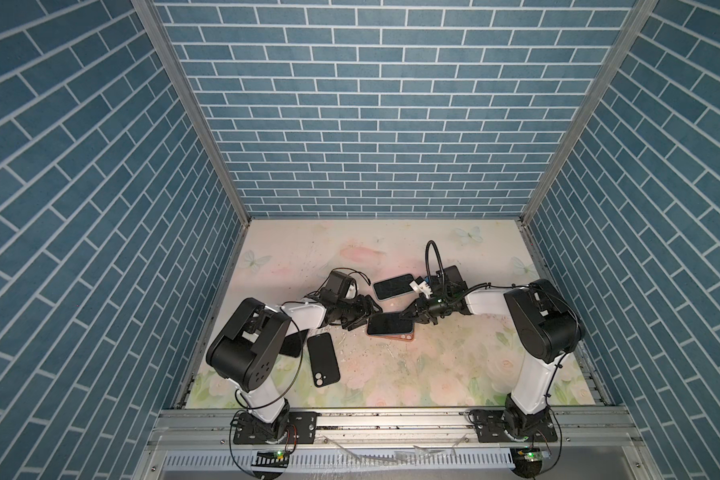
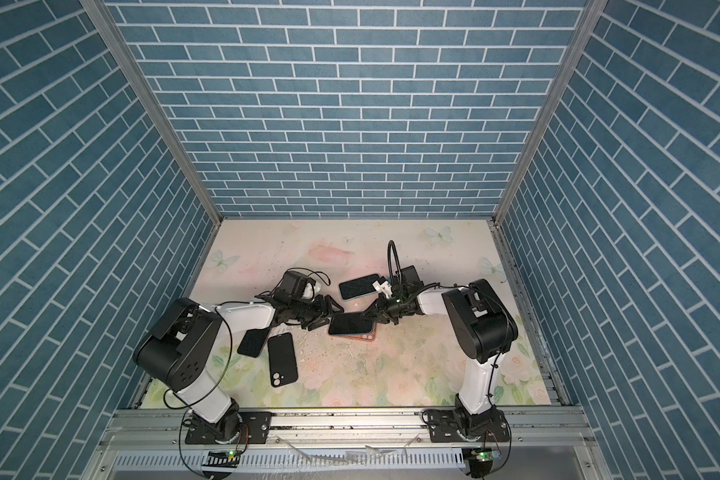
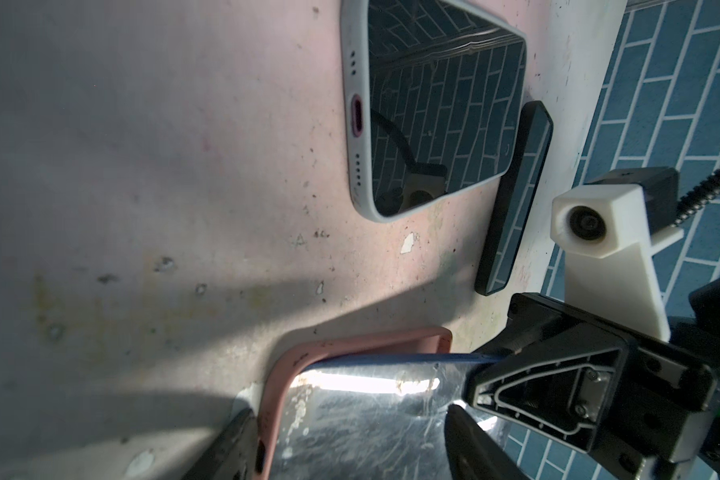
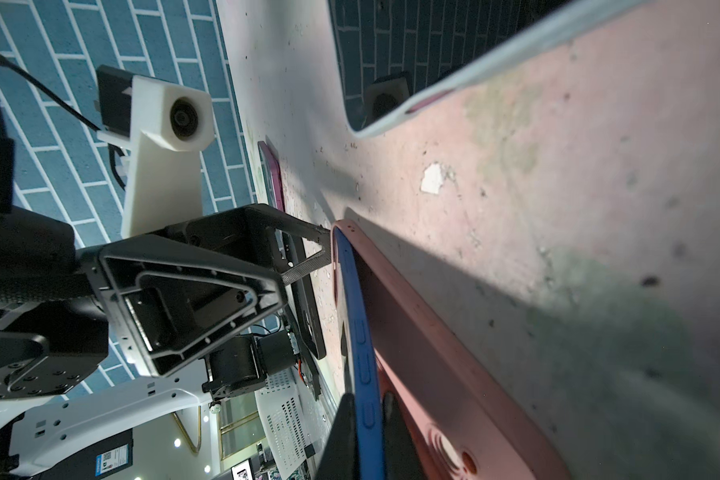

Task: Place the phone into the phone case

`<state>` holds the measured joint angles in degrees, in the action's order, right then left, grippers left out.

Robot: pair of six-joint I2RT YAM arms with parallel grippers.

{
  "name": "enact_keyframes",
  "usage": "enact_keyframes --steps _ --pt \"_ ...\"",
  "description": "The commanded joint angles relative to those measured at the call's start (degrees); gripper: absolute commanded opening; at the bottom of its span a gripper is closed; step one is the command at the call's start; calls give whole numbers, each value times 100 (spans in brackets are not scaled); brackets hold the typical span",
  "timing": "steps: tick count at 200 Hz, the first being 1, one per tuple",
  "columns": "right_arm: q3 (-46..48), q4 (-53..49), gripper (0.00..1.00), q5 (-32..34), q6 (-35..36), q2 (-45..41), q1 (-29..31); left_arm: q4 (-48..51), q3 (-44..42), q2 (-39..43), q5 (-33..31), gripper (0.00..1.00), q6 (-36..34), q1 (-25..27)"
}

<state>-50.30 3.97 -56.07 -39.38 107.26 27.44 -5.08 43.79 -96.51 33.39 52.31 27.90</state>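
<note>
- Blue brick-patterned walls close the cell in on the left, right and far sides.
- A floral table mat, scuffed and speckled, covers the floor between them.
- The left arm and right arm, white with black joints, reach in from the near corners and meet at mid-table.
- A black phone-shaped slab with two round lens openings lies flat on the near left. A darker slab sits just beside it, partly under the left forearm.
- A phone in a pale blue-white case lies screen up, far of centre.
- A glossy black slab lies to its right, by the right wrist.
- The blue-edged phone with a dark screen sits at centre, over the pink soft phone case. It is tilted: its left end meets the case's left end, while its right end stands clear above the case floor. It is not seated.
- The right gripper is clamped narrow on the phone's right part, with the blue edge between its fingers.
- The left gripper has its jaws wide apart at the case's left end, one finger touching that end. It does not grip.
</note>
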Motion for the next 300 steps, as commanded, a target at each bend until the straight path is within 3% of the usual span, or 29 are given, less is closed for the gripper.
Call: enact_keyframes --steps 1,35,132,239,300 --pt "211 -837 0 1734 444 355 413 52 -17 -246 108 73 43 110" --pt "301 -887 6 2273 632 53 429 60 3 -244 110 73 38 110" --pt "65 -1283 33 2651 838 -401 455 1 -74 -139 53 73 76 110" --pt "-603 -2851 59 3795 1750 -1003 722 -142 -97 -153 50 72 147 105" --pt "-666 -3214 62 4372 1824 -1547 855 -147 -87 -110 45 72 134 110"
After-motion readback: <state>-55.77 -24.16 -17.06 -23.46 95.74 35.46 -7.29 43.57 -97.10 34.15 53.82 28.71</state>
